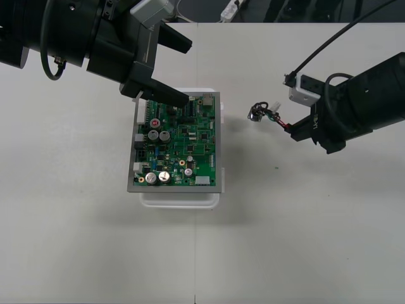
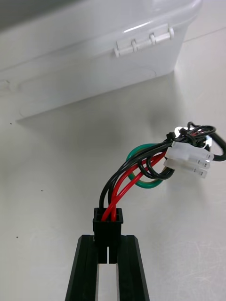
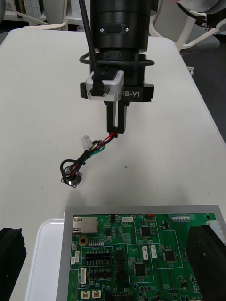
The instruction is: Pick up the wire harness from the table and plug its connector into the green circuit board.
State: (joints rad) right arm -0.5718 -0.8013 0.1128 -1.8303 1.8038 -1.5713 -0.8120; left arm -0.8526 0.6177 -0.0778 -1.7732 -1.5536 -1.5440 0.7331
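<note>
The green circuit board lies on its white base mid-table. My left gripper hovers open over the board's far end, its fingers spread wide above the board. To the right of the board, my right gripper is shut on the harness's black plug. Red, black and green wires run from the plug toward the board, ending in a white connector and the round metal socket. The harness sticks out well above the table; the socket is clear of it.
The white base stands a short way left of the held harness. Bare table lies between the harness and the board, and all along the near side. Dark floor with cables runs past the table's far edge.
</note>
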